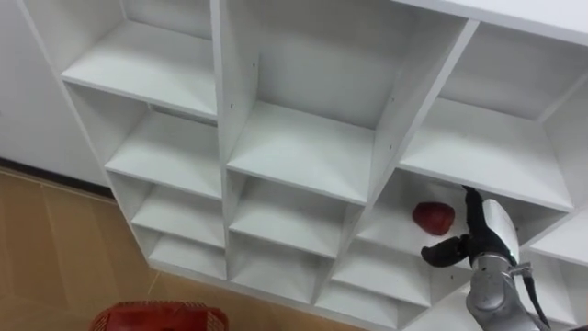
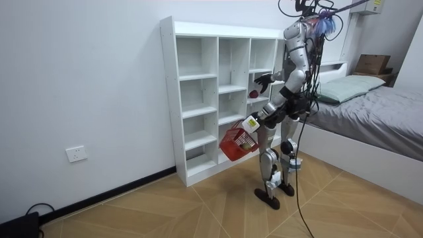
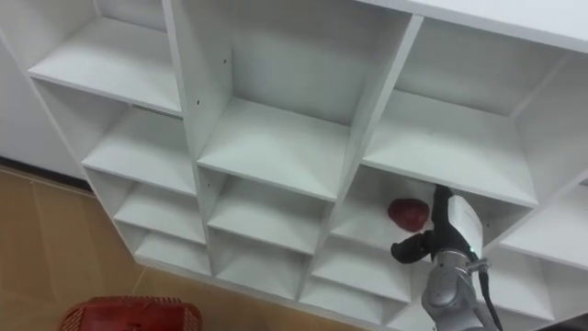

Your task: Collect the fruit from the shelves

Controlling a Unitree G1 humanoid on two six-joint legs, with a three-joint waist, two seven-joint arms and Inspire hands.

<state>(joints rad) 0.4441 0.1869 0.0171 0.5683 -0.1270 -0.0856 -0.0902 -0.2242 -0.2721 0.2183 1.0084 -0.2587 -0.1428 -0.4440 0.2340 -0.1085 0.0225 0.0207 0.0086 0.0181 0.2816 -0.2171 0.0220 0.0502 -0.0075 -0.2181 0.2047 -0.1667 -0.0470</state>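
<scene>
right hand (image 1: 480, 237) is open, dark fingers spread, inside a smooth white shelf (image 1: 303, 147) box. the round, shiny red fruit (image 1: 433, 217) lies just left of it, between thumb and fingers. a red mesh basket (image 1: 156, 318) is far left, lower.

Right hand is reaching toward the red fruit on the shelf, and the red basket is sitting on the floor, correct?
Not quite. The red basket is not on the floor: the room view shows it hanging above it from the left hand. The right hand is indeed open beside the red fruit on the shelf.
</scene>
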